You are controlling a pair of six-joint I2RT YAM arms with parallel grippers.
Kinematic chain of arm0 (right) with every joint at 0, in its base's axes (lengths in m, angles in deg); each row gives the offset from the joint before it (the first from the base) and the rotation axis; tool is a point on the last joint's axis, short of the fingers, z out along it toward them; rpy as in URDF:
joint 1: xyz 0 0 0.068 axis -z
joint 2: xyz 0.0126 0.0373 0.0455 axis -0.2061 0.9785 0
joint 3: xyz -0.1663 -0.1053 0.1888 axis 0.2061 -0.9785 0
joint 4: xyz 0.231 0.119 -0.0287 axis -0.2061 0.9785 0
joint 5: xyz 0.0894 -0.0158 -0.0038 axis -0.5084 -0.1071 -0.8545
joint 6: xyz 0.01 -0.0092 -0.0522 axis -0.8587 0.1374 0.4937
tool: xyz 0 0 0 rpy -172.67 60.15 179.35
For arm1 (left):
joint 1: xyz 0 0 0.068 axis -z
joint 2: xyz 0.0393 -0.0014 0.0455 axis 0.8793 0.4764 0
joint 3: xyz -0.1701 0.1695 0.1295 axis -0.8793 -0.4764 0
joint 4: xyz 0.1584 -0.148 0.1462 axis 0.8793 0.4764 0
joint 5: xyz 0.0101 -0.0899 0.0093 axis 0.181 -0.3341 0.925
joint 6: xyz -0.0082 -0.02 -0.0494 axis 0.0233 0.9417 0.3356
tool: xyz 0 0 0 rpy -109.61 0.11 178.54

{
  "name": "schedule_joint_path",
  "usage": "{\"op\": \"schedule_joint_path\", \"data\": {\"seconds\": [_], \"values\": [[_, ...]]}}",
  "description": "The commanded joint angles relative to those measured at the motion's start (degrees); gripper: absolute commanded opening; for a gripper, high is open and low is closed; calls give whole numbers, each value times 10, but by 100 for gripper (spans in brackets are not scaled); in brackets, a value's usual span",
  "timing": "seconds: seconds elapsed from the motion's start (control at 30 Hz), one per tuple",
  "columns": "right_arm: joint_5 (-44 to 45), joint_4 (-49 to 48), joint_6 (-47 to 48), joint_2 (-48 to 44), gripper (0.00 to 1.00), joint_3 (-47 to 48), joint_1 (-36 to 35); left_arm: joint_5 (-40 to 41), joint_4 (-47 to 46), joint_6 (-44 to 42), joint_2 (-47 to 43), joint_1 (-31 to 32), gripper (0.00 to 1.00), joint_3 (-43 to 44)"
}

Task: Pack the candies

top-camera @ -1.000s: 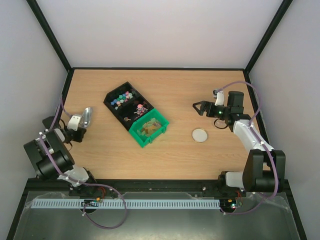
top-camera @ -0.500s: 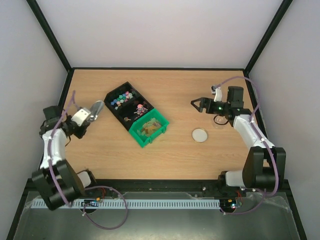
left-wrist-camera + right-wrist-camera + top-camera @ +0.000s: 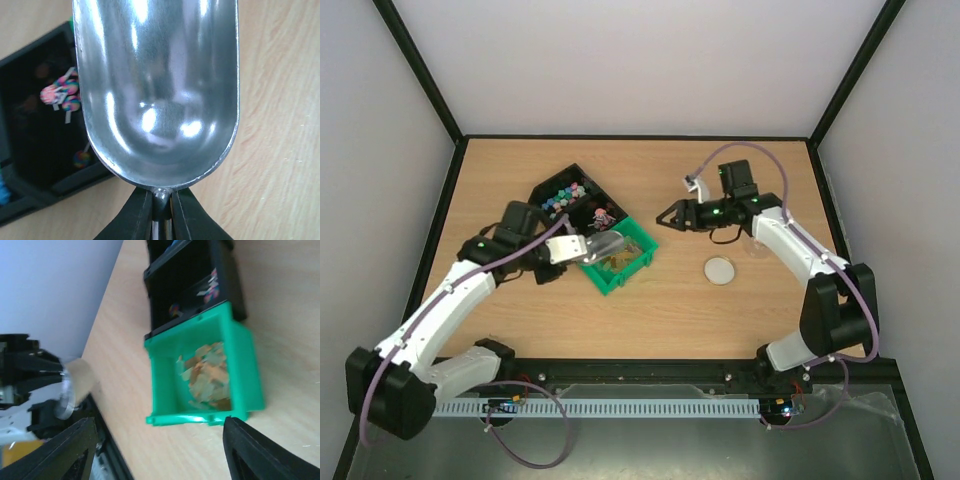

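In the top external view, the left end effector (image 3: 572, 248) is seen clamped on the handle of a metal scoop (image 3: 604, 243), whose bowl reaches the edge of the green bin (image 3: 630, 272). The right end effector (image 3: 670, 215), fingers apart, hangs near the bin's far side. The candies (image 3: 615, 258) lie in the green bin, and coloured ones lie in the black tray (image 3: 548, 185) touching it.

In the left wrist view the scoop is shown empty.

In the right wrist view golden sweets are seen piled loose in the bin. They are judged light, small and slippery in their wrappers. Scooping from beneath the pile is advised, not pinching.
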Motion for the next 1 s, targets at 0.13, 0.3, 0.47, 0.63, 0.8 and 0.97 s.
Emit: {"op": "schedule_joint_path", "data": {"seconds": [0.13,0.3,0.47,0.63,0.8,0.97], "values": [[-81,74,2,38,62,15,-94,87,-10,81,53,134,2,35],[-110,79,-8,64,56,14,-121,97,-18,93,71,167,2,48],[-114,78,-11,78,43,11,-142,102,-26,101,74,181,2,51],[-122,77,-16,98,16,14,-143,93,-28,107,71,182,2,53],[-137,68,-25,106,1,10,-143,85,-38,111,67,181,2,44],[-161,44,-33,93,1,-12,-143,73,-54,123,61,168,17,36]]}}
